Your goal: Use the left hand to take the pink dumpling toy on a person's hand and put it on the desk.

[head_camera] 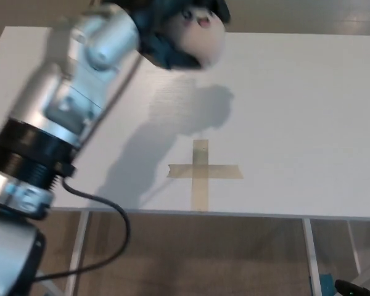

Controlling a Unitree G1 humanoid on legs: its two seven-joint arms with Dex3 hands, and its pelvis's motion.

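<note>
My left hand (pixel 172 28) is raised high at the top of the head view, blurred by motion. Its black fingers are shut on the pink dumpling toy (pixel 200 38), a pale round plush with a small face. The toy hangs well above the white desk (pixel 308 111), and its shadow falls on the desk below it. My silver and black left forearm (pixel 61 117) runs down the left side of the picture. No person's hand shows. My right hand is out of the picture.
A cross of tan tape (pixel 201 171) is stuck on the desk near its front edge. A black cable (pixel 111 209) hangs from my left forearm below the desk edge. Brown floor shows under the desk.
</note>
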